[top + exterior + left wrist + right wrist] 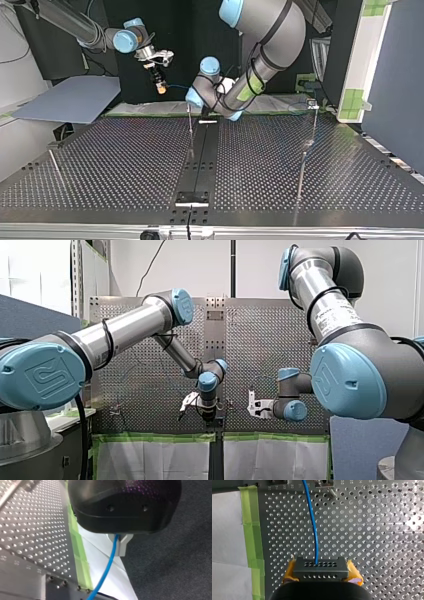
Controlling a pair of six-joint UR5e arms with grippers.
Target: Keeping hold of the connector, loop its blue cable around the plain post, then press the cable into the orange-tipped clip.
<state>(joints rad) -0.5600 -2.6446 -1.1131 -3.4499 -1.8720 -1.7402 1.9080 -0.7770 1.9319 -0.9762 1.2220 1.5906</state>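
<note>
My right gripper (321, 566) is closed, its 2 yellow pads (354, 573) clamping the dark grey rectangular multi-hole connector (320, 571) over the perforated metal table (374, 542). The thin blue cable (313, 525) leads ahead from it and also emerges beneath my black left gripper (119, 543), whose grip I cannot tell.

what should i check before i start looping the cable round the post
1. Grip of right claw on connector: ok, yellow pads clamp both its sides.
2. Seating of blue cable in connector: ok, it runs straight ahead from it.
3. Cable at left claw: ok, it comes out under the claw; grip firmness cannot tell.
4. Cable clear of the post: cannot tell, the top view hides any contact.
5. Position of orange-tipped clip: cannot tell, no view shows it plainly.
</note>
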